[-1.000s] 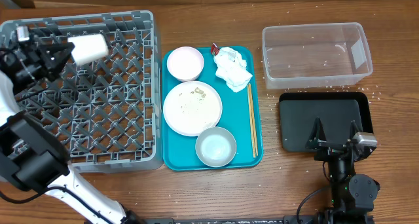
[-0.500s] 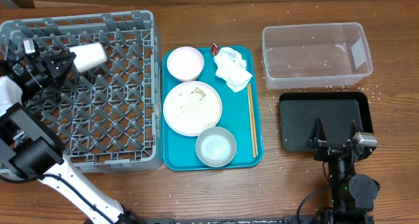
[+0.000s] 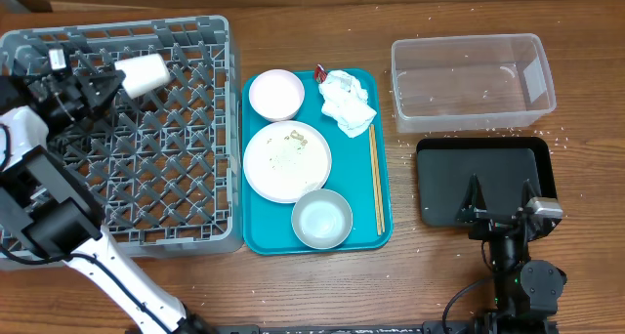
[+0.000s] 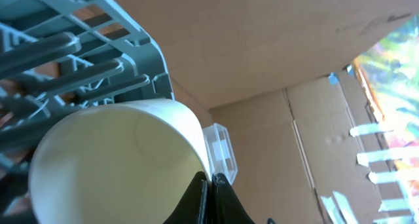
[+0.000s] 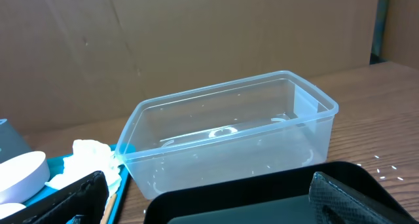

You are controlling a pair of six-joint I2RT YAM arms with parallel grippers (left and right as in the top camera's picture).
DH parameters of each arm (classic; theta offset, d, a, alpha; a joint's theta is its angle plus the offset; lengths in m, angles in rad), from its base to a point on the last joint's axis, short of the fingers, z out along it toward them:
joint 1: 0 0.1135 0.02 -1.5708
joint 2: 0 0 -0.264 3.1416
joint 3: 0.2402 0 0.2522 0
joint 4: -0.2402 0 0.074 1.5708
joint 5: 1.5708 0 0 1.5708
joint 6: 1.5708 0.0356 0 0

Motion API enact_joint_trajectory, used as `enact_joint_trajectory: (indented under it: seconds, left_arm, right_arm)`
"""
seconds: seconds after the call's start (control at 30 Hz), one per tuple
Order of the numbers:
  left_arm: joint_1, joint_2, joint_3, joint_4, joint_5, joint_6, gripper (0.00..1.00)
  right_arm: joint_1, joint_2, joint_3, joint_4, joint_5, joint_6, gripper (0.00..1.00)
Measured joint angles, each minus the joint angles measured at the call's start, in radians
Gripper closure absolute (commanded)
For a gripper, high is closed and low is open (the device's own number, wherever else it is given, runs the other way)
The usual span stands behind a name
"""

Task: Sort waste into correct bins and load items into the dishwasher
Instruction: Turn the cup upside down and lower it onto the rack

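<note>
Right now your left end effector (image 3: pixel 107 79) pinches the white cup (image 3: pixel 143 72) by its rim, tipped over the dish rack's (image 3: pixel 234 129) far-middle cells (likely for seating). Your right end effector (image 3: pixel 500 199) hangs spread over the black tray (image 3: pixel 483 163).

White cup (image 3: pixel 143 72) on side, rim pinched by L claw (image 4: pixel 211 185), over grey rack (image 3: pixel 176 187), far side, near middle.

Even bright light, soft shadows, sharp
</note>
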Motion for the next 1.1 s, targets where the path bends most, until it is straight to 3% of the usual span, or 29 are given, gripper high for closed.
enact_joint_trajectory:
  seconds: [0.27,0.83,0.9,0.93,1.0,1.1]
  left_arm:
    - [-0.038,0.0,0.0,0.102,-0.014,-0.115,0.96]
    - [0.049,0.0,0.002,-0.009,-0.151,-0.174,0.91]
    - [0.05,0.0,0.002,-0.021,-0.163,-0.179,0.86]
    - [0.05,0.0,0.002,-0.028,-0.171,-0.18,0.76]
    - [0.05,0.0,0.002,-0.045,-0.191,-0.187,0.67]
    - [0.05,0.0,0.002,-0.082,-0.227,-0.194,0.64]
  right_arm:
    - [0.0,0.0,0.0,0.0,0.0,0.0,0.0]
    - [0.0,0.0,0.0,0.0,0.0,0.0,0.0]
    - [0.0,0.0,0.0,0.0,0.0,0.0,0.0]
    - [0.0,0.0,0.0,-0.001,0.0,0.0,0.0]
    - [0.0,0.0,0.0,0.0,0.0,0.0,0.0]
    - [0.0,0.0,0.0,0.0,0.0,0.0,0.0]
